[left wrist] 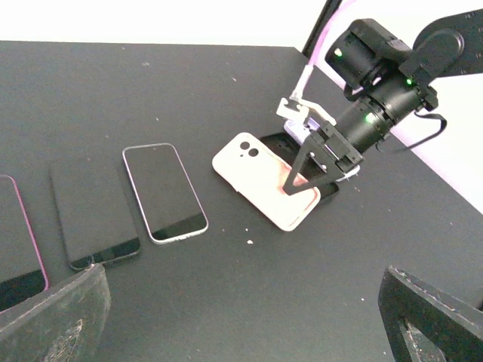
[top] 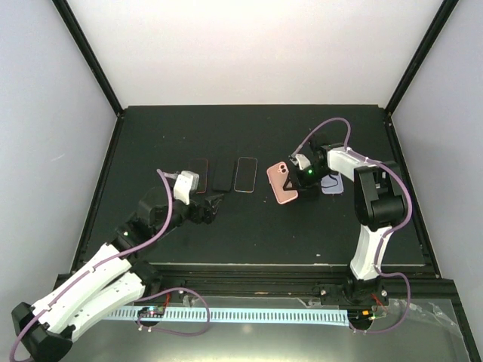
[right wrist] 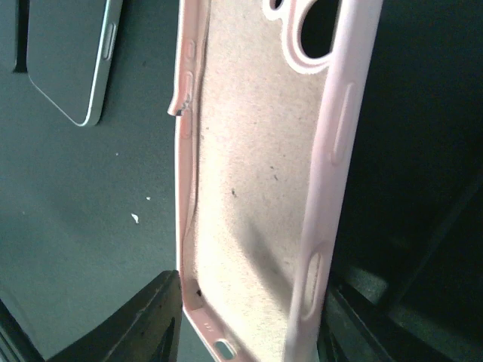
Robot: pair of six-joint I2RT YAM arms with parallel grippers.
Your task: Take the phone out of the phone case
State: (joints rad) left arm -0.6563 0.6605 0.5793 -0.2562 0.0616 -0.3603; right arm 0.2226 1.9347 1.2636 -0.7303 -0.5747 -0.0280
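Note:
A pink phone case (top: 284,183) is tilted up off the black table, held by both long edges. My right gripper (top: 299,179) is shut on it. In the right wrist view the case (right wrist: 256,166) shows its bare beige lining with nothing inside, between my two fingers (right wrist: 155,320). In the left wrist view the case (left wrist: 260,177) shows its inside and camera cutout, with a dark flat slab (left wrist: 273,142) under its far edge, perhaps the phone. My left gripper (top: 215,204) is open and empty, low over the table, left of the case.
Three phones lie in a row on the table: a pink-edged one (top: 198,175), a black one (top: 222,175) and a silver-edged one (top: 245,174). A lavender case (top: 332,185) lies right of my right gripper. Small white crumbs (left wrist: 249,242) lie near the pink case.

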